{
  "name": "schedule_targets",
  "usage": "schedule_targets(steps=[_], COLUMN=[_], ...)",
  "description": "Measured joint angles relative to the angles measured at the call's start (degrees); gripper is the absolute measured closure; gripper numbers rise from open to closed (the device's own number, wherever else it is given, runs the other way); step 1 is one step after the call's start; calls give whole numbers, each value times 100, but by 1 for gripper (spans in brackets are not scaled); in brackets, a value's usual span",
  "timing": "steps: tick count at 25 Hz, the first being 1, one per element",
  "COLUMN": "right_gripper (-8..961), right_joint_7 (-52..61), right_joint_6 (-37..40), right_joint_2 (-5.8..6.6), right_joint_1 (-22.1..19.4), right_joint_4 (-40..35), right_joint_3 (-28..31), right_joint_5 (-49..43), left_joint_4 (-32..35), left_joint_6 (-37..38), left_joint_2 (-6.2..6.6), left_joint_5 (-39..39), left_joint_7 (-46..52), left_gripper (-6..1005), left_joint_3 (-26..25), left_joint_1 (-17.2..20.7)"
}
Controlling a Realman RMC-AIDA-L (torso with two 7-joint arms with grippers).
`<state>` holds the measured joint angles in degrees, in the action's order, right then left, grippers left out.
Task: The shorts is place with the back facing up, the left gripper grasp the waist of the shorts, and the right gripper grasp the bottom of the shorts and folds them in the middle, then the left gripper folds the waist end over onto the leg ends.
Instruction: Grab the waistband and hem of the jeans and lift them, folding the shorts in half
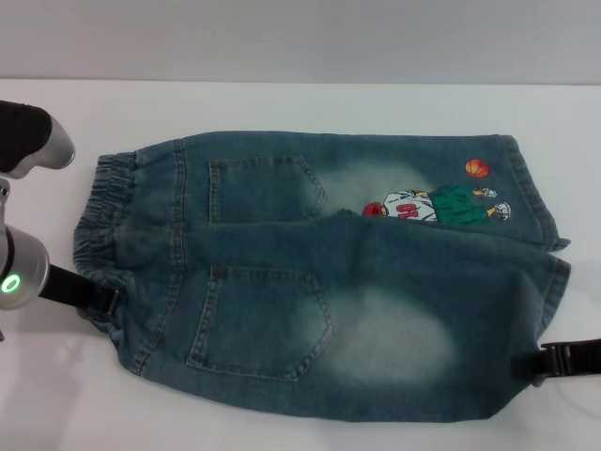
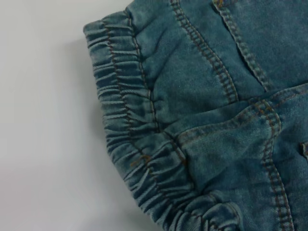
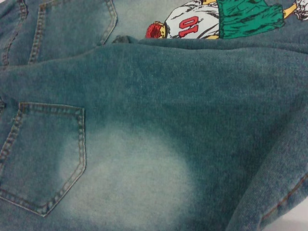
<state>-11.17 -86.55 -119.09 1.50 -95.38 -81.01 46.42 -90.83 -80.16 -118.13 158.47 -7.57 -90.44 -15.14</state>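
Blue denim shorts lie flat on the white table, back up, with two patch pockets showing. The elastic waist points left and the leg hems point right. A cartoon basketball print shows on the far leg. My left gripper reaches the near corner of the waist. My right gripper sits at the near leg's hem. The left wrist view shows the gathered waistband close up. The right wrist view shows the near leg's faded patch and the print.
The white table extends beyond the shorts on the far side and in front. My left arm's silver body with a green light stands at the left edge.
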Motion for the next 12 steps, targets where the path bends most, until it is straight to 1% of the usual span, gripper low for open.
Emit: schedule_targets(steps=[7,12], right_gripper=[904,900], right_joint_7=[-25,-86], right_joint_6=[25,53], right_joint_2=[0,0], right_joint_1=[7,56], right_joint_4=[39,-8], right_joint_3=[-22,45], right_joint_5=[9,23], left_joint_4=[3,-8], left_joint_6=[4,70], left_joint_2=[0,0], left_joint_5=[0,0], left_joint_7=[-8,-8], left_gripper=[902,900], left_joint_3=[0,0], left_joint_1=[-4,-7])
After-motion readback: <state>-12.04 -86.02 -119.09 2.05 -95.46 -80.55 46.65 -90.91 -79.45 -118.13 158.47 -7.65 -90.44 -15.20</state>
